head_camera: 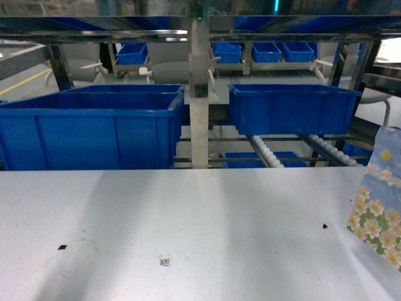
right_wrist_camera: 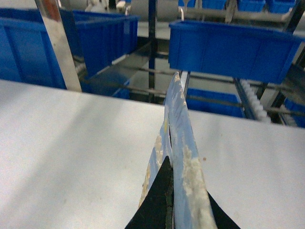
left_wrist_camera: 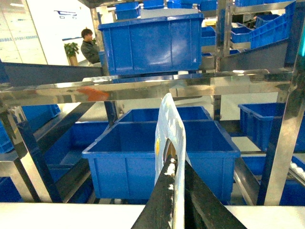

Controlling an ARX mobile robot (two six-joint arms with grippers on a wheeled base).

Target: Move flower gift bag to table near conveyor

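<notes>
Black fingers of the right gripper are filling the bottom of the right wrist view, pinching the thin top edge of the flower gift bag between them; the bag's edge is running up and away from the jaws over the table. From the left wrist camera, the left gripper is likewise clamping a flat daisy-printed sheet of the bag between its dark fingers, the sheet standing upright in front of a blue bin in the steel rack; a person is sitting far behind.

Seen from the head camera, the bag is showing at the right edge of the frame, its daisy-patterned side hanging over the white tabletop close to its right end; whether its base is touching the surface cannot be told. A tiny code sticker and black specks are lying on the table; beyond its far edge, the conveyor with white rollers is sloping under another blue bin; a large blue bin is sitting to the left.
</notes>
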